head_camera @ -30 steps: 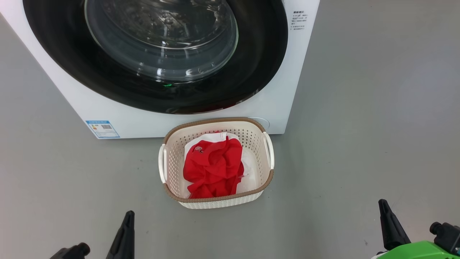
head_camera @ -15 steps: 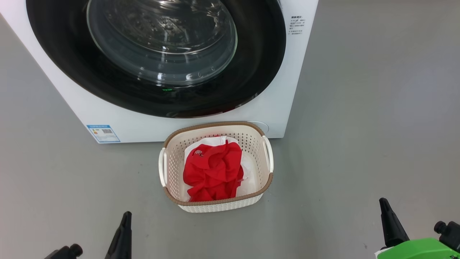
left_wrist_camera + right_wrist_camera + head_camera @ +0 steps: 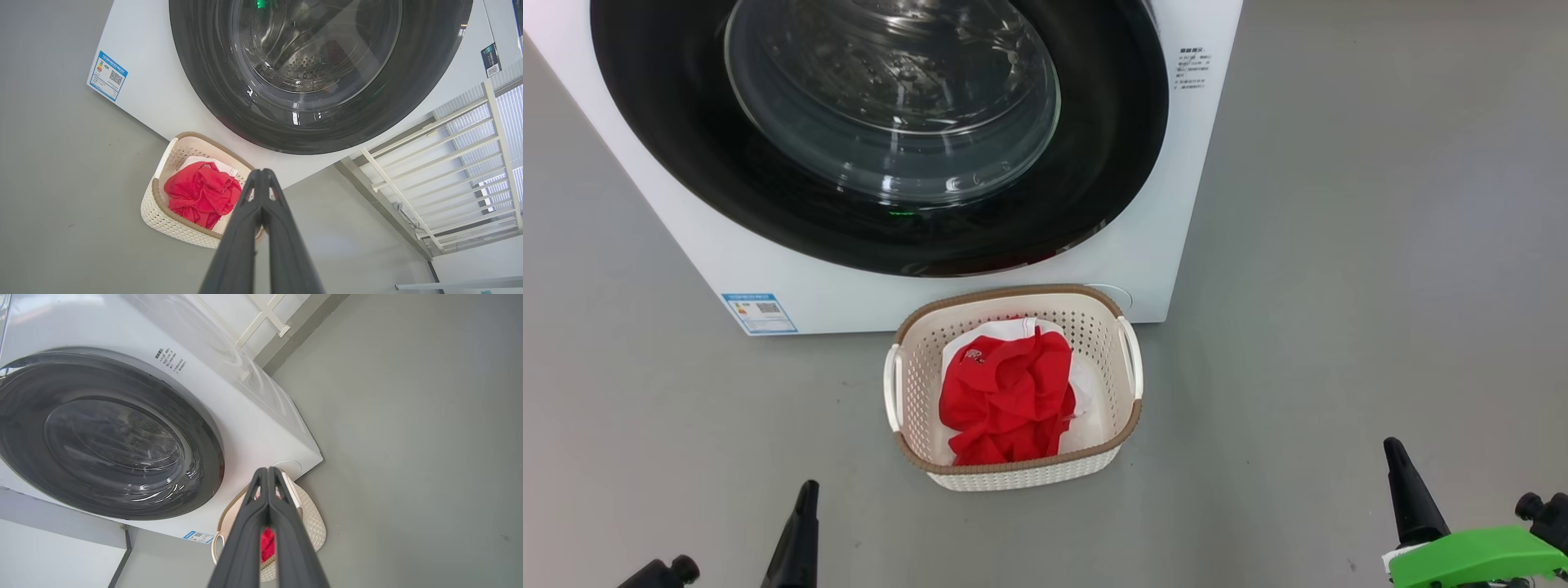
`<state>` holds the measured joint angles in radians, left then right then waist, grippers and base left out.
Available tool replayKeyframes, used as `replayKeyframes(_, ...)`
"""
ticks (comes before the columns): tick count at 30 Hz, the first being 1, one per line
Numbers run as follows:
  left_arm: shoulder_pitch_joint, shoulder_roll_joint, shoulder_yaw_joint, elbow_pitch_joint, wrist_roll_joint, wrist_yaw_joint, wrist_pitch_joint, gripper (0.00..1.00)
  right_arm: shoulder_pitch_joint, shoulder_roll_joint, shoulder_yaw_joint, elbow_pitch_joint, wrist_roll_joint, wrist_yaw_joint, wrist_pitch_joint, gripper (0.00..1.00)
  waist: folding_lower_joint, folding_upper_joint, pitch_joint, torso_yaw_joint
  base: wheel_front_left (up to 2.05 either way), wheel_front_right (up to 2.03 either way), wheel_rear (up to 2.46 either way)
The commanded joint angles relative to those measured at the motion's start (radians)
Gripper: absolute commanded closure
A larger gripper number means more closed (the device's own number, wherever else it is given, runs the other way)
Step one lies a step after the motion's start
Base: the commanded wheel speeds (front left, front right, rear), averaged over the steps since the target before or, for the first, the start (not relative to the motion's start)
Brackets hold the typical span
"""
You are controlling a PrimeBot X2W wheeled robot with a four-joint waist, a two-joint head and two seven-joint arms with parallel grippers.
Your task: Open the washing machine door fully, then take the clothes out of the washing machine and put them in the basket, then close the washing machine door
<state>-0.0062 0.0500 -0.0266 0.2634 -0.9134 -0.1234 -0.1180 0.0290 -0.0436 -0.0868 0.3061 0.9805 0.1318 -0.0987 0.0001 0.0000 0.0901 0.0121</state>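
Door: the door (image 3: 1094,163) lies flat against the washing machine (image 3: 1168,261). Its black rim is unbroken and the glass window (image 3: 890,98) bulges at the centre. No gap shows in the head view or either wrist view.
Drum: the steel drum (image 3: 304,67) is seen through the glass in the left wrist view. No fabric can be made out inside it.
Clothes: the red clothes (image 3: 1005,400) lie heaped in the middle of the basket (image 3: 1013,291), on a white sheet (image 3: 1090,412). Nothing hangs over the rim.
Basket: it stands on the floor (image 3: 1339,327) at 6 o'clock from the door, just in front of the machine. A blue label (image 3: 758,313) sits at 8 o'clock from the door.
Left gripper: the left gripper (image 3: 261,174) hangs at 7 o'clock from the basket, well apart from it. Its fingers are pressed together along their length and hold nothing.
Right gripper: the right gripper (image 3: 267,470) hangs between 3 and 4 o'clock from the basket, also well apart. Its fingers are likewise pressed together and empty, and a green part (image 3: 1470,555) sits at its base.
Change over the last second: machine, basket and floor have slid together toward 6 o'clock in the head view. That is the camera's motion, not theirs. The heap keeps its shape, the door keeps its seat, and both grippers stay closed.
Meaning for the task: unloading and door closing both appear complete. With both arms held low and clear, nothing seems left to do.
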Motion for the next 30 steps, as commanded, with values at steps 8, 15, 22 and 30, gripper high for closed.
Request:
replayKeyframes(8,-0.047,0.022,0.029,-0.022,-0.103,-0.004,0.023,1.00,-0.055,-0.018,0.003,-0.032,0.087,-0.001,0.026,1.00,-0.0001,0.0000,-0.011,-0.001,0.00,0.00,0.00)
replayKeyframes(15,-0.054,0.024,0.037,-0.022,-0.189,-0.004,0.046,1.00,-0.066,-0.018,0.002,-0.036,0.163,-0.001,0.049,1.00,-0.0001,0.0000,-0.021,-0.003,0.00,0.00,0.00)
replayKeyframes(22,-0.060,0.026,0.045,-0.022,-0.265,-0.005,0.066,1.00,-0.075,-0.018,0.000,-0.040,0.229,-0.001,0.070,1.00,-0.0001,0.0000,-0.030,-0.004,0.00,0.00,0.00)
replayKeyframes(30,-0.067,0.027,0.053,-0.022,-0.351,-0.005,0.089,1.00,-0.086,-0.018,-0.002,-0.044,0.304,-0.001,0.094,1.00,-0.0001,0.0000,-0.040,-0.006,0.00,0.00,0.00)
